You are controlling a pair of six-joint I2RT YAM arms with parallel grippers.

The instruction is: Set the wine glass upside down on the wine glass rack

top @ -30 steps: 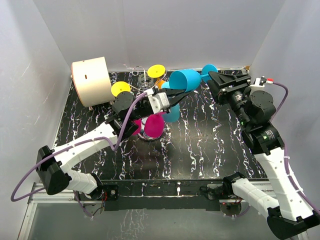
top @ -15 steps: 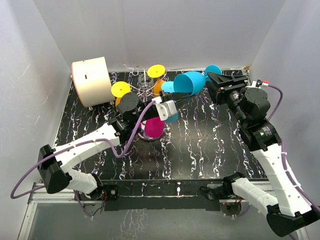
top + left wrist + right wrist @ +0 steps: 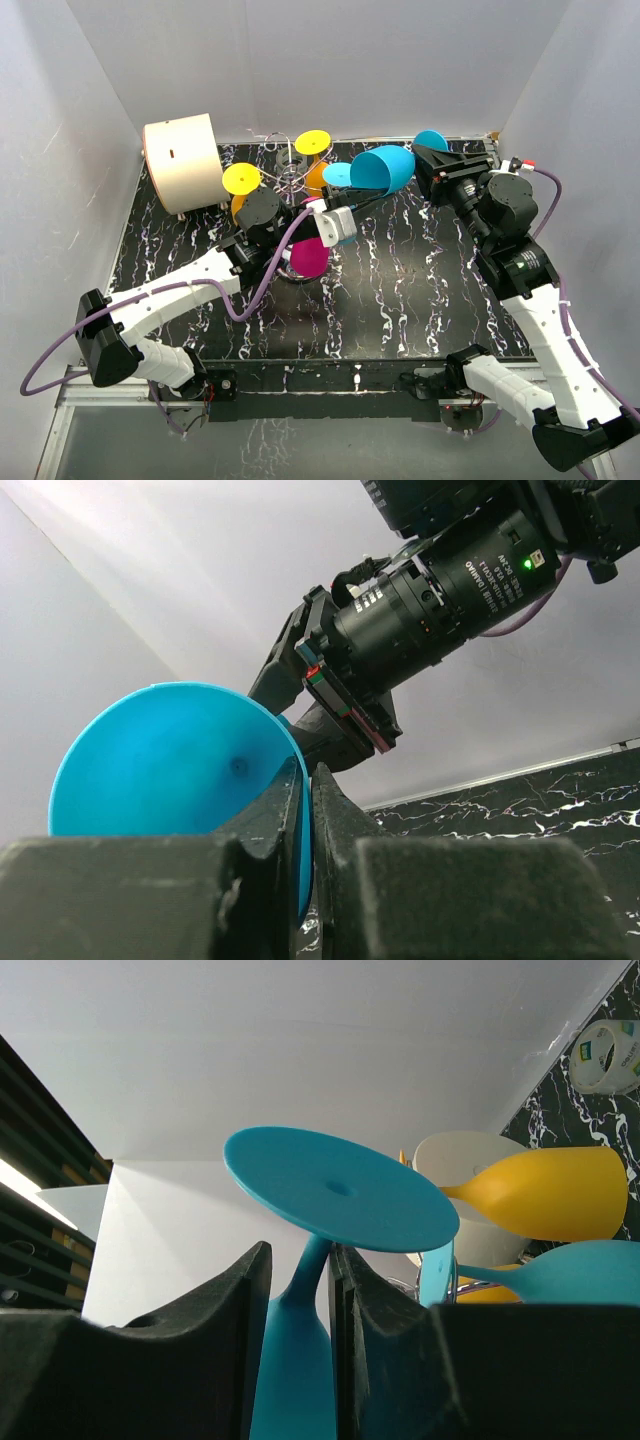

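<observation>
The blue wine glass (image 3: 381, 167) lies on its side in the air, its bowl toward the rack and its foot (image 3: 430, 140) toward the right arm. My left gripper (image 3: 358, 198) is shut on the bowl's rim, one finger inside the bowl (image 3: 170, 760) and one outside. My right gripper (image 3: 424, 155) stands open around the thin stem (image 3: 312, 1260) just below the foot. Its right finger touches the stem and a small gap shows at the left finger. The wine glass rack (image 3: 287, 178) is a silver wire stand behind my left arm, its base hidden.
Yellow glasses (image 3: 241, 178) (image 3: 312, 142), a magenta one (image 3: 308, 256) and another blue one (image 3: 338, 175) hang on the rack. A beige cylinder (image 3: 182, 162) stands at the back left. A white tape roll (image 3: 608, 1055) lies on the black marbled table (image 3: 400, 280).
My left arm has carried the blue glass slightly right, toward the right gripper. The right gripper's jaws have narrowed around the stem.
</observation>
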